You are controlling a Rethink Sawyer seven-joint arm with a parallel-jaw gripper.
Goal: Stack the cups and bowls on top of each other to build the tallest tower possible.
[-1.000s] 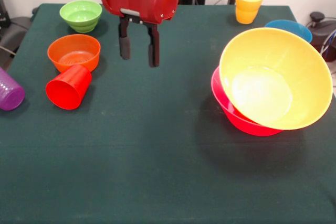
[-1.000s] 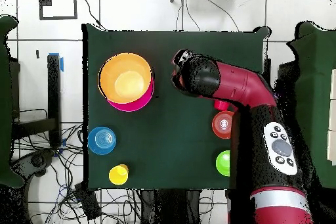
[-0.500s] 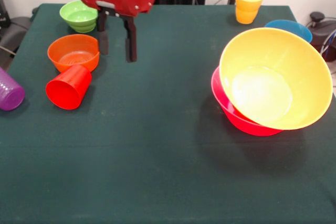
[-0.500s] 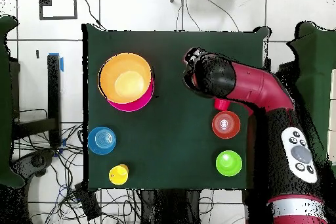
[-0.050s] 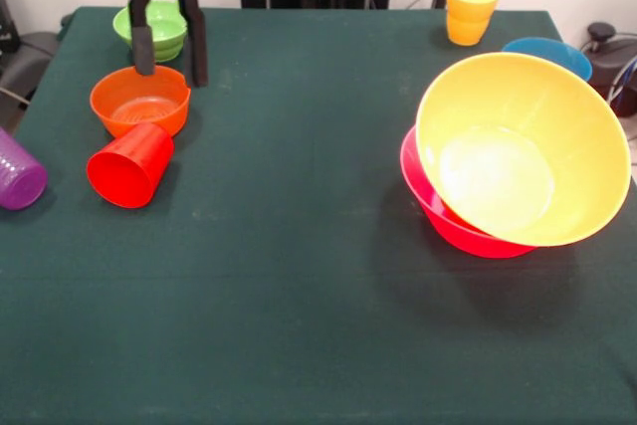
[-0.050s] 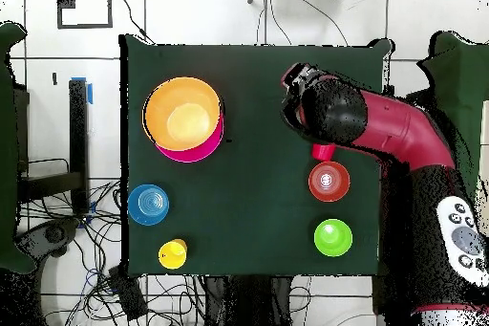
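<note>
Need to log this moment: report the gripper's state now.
Gripper: open, holding nothing, hanging high over bare table.

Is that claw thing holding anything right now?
No. The gripper is open and empty, hanging high over bare table.

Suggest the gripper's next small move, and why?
Probably move sideways, staying high. The open gripper hangs high over bare table, on the front camera's side of the small orange bowl, fingers apart. The bowl sits upright and empty, ready for a rim grasp.
</note>
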